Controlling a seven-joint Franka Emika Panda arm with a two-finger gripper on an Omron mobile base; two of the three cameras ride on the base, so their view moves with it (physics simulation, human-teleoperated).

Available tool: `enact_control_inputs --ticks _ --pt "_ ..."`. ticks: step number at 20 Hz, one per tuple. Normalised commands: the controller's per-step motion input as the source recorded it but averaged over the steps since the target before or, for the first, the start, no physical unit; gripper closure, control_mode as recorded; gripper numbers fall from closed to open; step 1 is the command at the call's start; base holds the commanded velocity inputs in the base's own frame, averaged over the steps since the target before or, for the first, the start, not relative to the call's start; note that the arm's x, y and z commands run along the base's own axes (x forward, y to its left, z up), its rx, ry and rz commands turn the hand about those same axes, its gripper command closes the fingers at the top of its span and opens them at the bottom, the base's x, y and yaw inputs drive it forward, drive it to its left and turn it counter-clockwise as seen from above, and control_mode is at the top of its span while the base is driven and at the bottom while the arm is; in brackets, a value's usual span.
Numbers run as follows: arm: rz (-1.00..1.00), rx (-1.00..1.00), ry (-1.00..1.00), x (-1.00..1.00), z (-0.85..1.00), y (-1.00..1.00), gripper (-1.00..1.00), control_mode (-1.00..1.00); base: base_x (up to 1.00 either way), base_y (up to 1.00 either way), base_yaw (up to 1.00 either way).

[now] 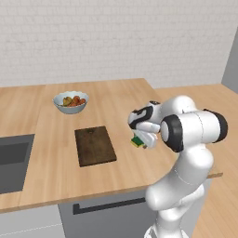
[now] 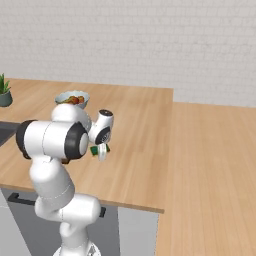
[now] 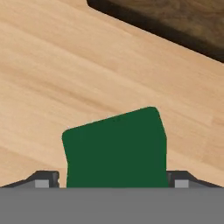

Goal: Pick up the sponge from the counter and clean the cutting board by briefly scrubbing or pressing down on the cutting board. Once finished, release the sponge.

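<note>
The counter (image 1: 125, 100) runs as a broad wooden slab whose right end stops at a straight edge, with plank floor beyond; its front edge lies just below the arm, and a wide bare stretch of wood separates the cutting board (image 1: 95, 145) from the back wall. A grey sink (image 1: 11, 162) is set in at the counter's left front. Near the back, a white bowl (image 1: 70, 102) holds mixed fruit, and a potted plant (image 2: 4, 91) stands at the far left. The cutting board lies flat, its long axis running from front edge to back. The sponge (image 3: 116, 148), green face up, sits right of the board, near the front edge, between the fingers (image 3: 43, 178) of the gripper (image 1: 141, 141), which stand apart beside its long sides.
</note>
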Motion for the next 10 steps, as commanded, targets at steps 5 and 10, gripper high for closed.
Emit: enact_control_inputs --ticks 5,10 --pt "0.03 0.0 -0.01 -0.13 0.28 0.0 -1.0 -1.0 0.0 0.0 0.0" --pt "0.08 0.0 -0.09 -0.4 0.78 -0.06 -1.0 -1.0 0.0 0.0 0.0"
